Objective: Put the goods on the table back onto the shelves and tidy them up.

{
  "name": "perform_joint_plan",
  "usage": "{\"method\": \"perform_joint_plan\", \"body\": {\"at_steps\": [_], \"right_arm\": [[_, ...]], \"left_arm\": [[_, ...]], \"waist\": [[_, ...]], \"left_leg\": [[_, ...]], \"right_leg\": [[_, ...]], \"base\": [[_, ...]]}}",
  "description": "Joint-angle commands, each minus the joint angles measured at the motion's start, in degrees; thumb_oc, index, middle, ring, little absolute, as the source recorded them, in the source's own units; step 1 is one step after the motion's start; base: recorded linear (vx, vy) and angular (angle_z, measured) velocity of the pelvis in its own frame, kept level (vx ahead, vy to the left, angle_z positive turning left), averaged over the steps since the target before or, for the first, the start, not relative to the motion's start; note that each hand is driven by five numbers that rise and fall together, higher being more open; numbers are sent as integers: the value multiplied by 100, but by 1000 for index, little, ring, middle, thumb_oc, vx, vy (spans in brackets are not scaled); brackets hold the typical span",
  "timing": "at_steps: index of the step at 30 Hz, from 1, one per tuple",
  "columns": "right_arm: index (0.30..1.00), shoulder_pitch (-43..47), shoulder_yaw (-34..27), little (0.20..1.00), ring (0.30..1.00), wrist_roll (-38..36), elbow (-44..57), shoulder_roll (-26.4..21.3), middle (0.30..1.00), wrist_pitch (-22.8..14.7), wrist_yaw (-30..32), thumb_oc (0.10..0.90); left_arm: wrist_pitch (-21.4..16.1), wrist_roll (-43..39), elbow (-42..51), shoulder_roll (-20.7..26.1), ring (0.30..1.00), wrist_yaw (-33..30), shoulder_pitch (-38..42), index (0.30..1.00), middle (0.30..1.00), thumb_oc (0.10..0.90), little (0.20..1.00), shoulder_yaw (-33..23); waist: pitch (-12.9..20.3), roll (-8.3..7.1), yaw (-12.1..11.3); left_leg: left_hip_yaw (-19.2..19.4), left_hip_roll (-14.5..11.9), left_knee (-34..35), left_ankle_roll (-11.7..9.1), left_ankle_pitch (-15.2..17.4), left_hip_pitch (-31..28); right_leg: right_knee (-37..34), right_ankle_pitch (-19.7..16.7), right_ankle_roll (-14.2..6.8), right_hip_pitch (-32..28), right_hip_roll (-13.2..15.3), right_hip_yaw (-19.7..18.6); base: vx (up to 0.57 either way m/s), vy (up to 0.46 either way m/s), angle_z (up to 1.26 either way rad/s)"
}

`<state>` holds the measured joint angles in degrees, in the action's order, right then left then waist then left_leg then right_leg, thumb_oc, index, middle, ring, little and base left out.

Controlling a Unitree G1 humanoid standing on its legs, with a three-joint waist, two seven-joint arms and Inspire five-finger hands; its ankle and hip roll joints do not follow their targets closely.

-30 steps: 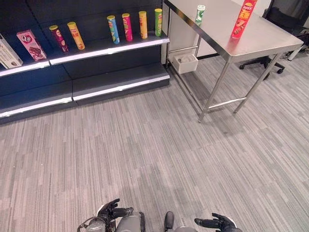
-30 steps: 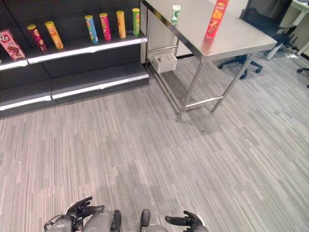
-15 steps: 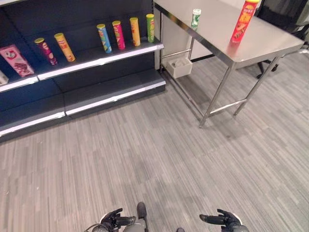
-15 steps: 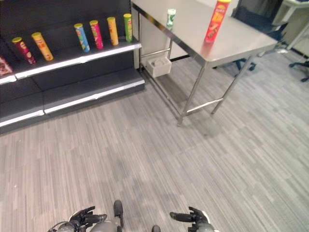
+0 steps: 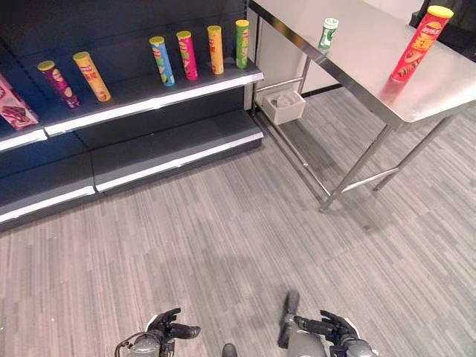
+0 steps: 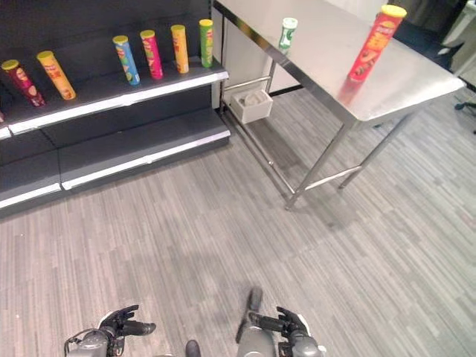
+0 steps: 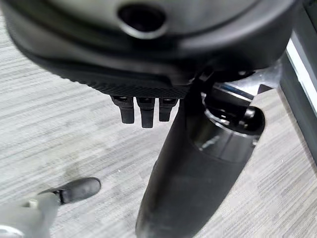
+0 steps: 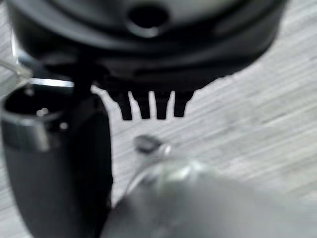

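Fingers of the left hand reach forward, loose and straight, grasping nothing; the right hand has its fingers extended the same way, also bare. Both hands hang low over the grey striped carpet floor, well apart from the goods.

A tall red chip can stands upright on the steel desk, near its front right edge. A small green-and-white can stands upright further back on the desk, close to the edge that faces the shelves. The desk's near corner leg meets the floor well ahead of the right hand.

On the dark shelf to the left, six cans stand in a row near the lit front lip: a maroon can, an orange can, a blue can, a pink can, a yellow can and a green can, which is nearest the shelf's right end. A gap of bare shelf lies between the orange and the blue can. A pink box leans at the far left. The lower shelf is bare. A small white bin sits under the desk. Wide open carpet stretches between the hands and both the shelf and the desk.
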<state>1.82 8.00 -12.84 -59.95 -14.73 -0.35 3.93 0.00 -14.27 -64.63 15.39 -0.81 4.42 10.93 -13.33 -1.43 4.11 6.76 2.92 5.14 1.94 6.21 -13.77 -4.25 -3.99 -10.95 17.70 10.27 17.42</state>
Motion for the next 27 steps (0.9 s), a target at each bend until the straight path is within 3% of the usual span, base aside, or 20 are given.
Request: {"method": "perform_joint_plan", "body": {"at_steps": [1,3,6,10,13,15,17,19,21,22,25,27], "right_arm": [[900,-67,-71,900,900,-20,-8,-424,900,-45,145,800],[900,-130,-38,900,900,-8,8,-465,900,-76,116,800],[900,-151,-12,900,900,7,-40,-576,900,-91,107,800],[900,-181,-15,900,900,-36,44,-688,900,-146,103,800],[900,-178,22,900,900,-60,66,-737,900,-151,93,800],[900,-131,36,900,900,-109,111,-815,900,-135,142,800],[900,-56,69,900,900,-111,36,-862,900,-95,190,800],[900,-58,107,900,900,-122,31,-855,900,-98,171,800],[900,-63,114,900,900,-103,18,-875,900,-113,171,800],[900,-61,142,900,900,-54,-13,-888,900,-137,173,800],[900,-61,142,900,900,-4,-46,-892,900,-164,235,800],[900,-71,139,900,900,33,-68,-874,900,-151,223,800]], "left_arm": [[-237,272,209,15,900,2,78,900,900,800,900,-57],[-251,374,105,13,900,-2,57,900,900,800,900,-51],[-265,357,135,-65,900,5,23,900,900,800,900,-23],[-288,331,207,-103,900,5,-29,900,900,800,900,28],[-263,224,343,-85,900,20,-33,900,900,800,900,45],[-233,130,463,-107,900,-19,8,900,900,800,900,112],[-229,90,432,-117,900,-48,62,900,900,800,900,142],[-228,54,455,-144,900,-22,60,900,900,800,900,162],[-237,117,449,-168,900,-9,31,900,900,800,900,199],[-240,151,418,-185,900,8,3,900,900,800,900,218],[-243,226,349,-185,900,21,21,900,900,800,900,255],[-244,235,312,-172,900,31,-32,900,900,800,900,215]], "waist": [[-64,-6,19],[51,-40,59],[147,75,88],[211,207,104],[141,220,79],[-115,68,-11],[-214,34,-99],[-202,21,-244],[-191,69,-358],[-169,220,-513],[-156,296,-604],[-125,317,-638]], "left_leg": [[54,-112,-14,-377,22,214],[2,-138,-14,-407,177,61],[-64,-362,-95,-494,211,-136],[-118,-590,-661,-665,-11,-44],[-82,-807,-2161,-912,-547,516],[-166,-861,-4027,-902,-1176,1378],[-15,-944,-4342,-778,-978,1855],[173,-946,-3474,-627,-721,2304],[151,-874,-2342,-596,-747,2431],[-193,-755,-959,-700,-1401,2481],[-303,-708,-109,-877,-1792,2879],[-150,-713,-89,-922,-1904,2907]], "right_leg": [[-75,-814,-209,-553,7,180],[-75,-895,-127,-654,-26,129],[-65,-837,-8,-866,-197,69],[-16,-624,190,-1057,-401,60],[4,-243,479,-1397,-584,40],[-21,19,750,-1766,-650,-64],[-25,171,820,-1950,-699,-142],[-75,302,757,-2181,-689,-313],[-75,400,674,-2298,-700,-389],[-75,543,639,-2488,-873,-497],[-75,778,650,-2773,-986,-691],[-75,882,628,-2939,-1028,-842]], "base": [[320,-140,34],[359,-177,9],[321,-194,32],[208,-167,-8],[180,-250,-21],[185,-340,-17],[241,-195,-38],[319,-15,-41],[329,84,-35],[407,108,-37],[380,48,-48],[346,67,-71]]}}
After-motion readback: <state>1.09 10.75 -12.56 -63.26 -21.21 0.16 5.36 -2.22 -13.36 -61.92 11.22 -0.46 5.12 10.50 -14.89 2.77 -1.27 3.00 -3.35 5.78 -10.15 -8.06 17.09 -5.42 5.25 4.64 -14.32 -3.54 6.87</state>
